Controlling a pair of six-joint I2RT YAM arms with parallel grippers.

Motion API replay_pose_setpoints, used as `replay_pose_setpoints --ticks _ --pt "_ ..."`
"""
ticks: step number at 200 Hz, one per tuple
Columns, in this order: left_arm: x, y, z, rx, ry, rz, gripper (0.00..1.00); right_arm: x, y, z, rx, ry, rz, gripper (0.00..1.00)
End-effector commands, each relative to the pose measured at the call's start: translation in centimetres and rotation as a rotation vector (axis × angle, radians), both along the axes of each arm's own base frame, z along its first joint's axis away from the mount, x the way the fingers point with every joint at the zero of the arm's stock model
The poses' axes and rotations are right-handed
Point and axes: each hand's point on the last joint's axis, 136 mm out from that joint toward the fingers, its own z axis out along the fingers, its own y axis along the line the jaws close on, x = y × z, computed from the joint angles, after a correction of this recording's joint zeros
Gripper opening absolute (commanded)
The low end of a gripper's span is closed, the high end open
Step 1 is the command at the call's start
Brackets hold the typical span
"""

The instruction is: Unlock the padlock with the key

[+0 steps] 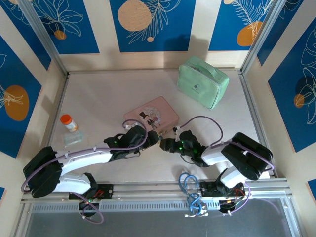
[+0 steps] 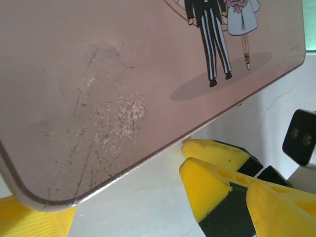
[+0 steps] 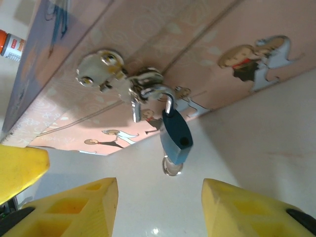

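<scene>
The padlock (image 3: 176,134), a small blue body with a silvery shackle, hangs from the metal clasp (image 3: 123,81) on the front of the pink picture tin (image 1: 150,114). A silvery round piece (image 3: 172,168) that looks like the key's head sticks out of the padlock's lower end. My right gripper (image 3: 160,207) is open just in front of the padlock, its yellow fingers (image 3: 74,207) either side, nothing between them. My left gripper (image 2: 158,217) is open at the tin's near corner (image 2: 29,197). Seen from above, both grippers (image 1: 154,137) (image 1: 163,144) meet at the tin's near edge.
A mint green pouch (image 1: 202,81) lies at the back right. An orange-capped bottle (image 1: 69,123) stands at the left. The right gripper's fingers (image 2: 212,190) sit close beside my left gripper. Aluminium rails border the table on both sides.
</scene>
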Motion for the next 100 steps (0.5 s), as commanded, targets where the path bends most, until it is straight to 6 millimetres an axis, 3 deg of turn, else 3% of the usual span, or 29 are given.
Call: replay_pose_setpoints --ticks 1,45,100 --pt "-0.1 0.9 -0.3 0.01 -0.001 -0.009 0.88 0.7 1.1 0.9 0.016 -0.053 0.024 0.49" --pt "-0.1 1.6 -0.8 0.003 0.005 -0.003 0.86 1.4 1.7 0.2 -0.019 -0.053 0.02 0.48" --pt "0.4 1.9 -0.9 0.002 -0.001 -0.018 0.84 2.2 1.0 -0.4 -0.06 -0.063 -0.043 0.49"
